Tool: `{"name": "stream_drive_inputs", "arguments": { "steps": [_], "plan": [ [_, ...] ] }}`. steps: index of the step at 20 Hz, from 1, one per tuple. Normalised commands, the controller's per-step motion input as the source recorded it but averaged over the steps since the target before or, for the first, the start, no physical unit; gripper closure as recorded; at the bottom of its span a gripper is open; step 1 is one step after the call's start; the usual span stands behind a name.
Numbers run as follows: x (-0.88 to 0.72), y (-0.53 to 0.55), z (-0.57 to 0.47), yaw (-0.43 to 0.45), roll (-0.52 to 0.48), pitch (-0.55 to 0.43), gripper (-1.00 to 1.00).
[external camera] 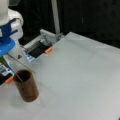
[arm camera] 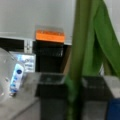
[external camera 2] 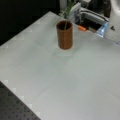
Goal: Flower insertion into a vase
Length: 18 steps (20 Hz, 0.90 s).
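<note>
- Far left of a front view: the arm's white wrist with a blue flange (external camera: 6,42), hanging above and just left of the vase. The claw is closed.
- Below the flange: green flower stem (external camera: 11,67), thin, slanting down to the right, its lower end inside the mouth of the vase (external camera: 26,85).
- Vase: dark reddish-brown cylinder, straight-sided, open top, standing on the grey table (external camera: 80,80) near its left edge. It appears tilted in this view.
- Just left of the vase base: a small orange tab (external camera: 9,79) on the table edge.
- Right of that, at the table's back edge: a second orange tab (external camera: 48,50) beside a grey metal frame (external camera: 45,37) with a dark opening.
- In a front view, the vase (external camera 2: 65,35) stands upright near the top centre of the table (external camera 2: 62,82), the stem (external camera 2: 66,17) rising from its mouth with narrow leaves spreading at the top edge.
- Right of the vase there: orange tab (external camera 2: 81,28), then the grey frame (external camera 2: 93,17).
- Bottom left there: dark perforated board (external camera 2: 15,107) beyond the table corner.
- Wrist view: stem (arm camera: 80,57) close up, running top to bottom, a broad green leaf (arm camera: 107,40) on its right; orange tab (arm camera: 50,36) behind, left of the stem.
</note>
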Motion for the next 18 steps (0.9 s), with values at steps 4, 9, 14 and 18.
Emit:
{"name": "stream_drive_inputs", "arguments": {
  "steps": [4, 9, 14, 18],
  "plan": [
    [0.26, -0.05, 0.19, -0.252, 0.127, 0.326, 1.0],
    [0.27, -0.03, 0.18, -0.168, 0.089, 0.397, 1.0],
    [0.28, 0.0, 0.14, -0.121, 0.038, 0.418, 1.0],
    [0.27, 0.01, 0.09, -0.079, -0.008, 0.444, 1.0]
  ]
}}
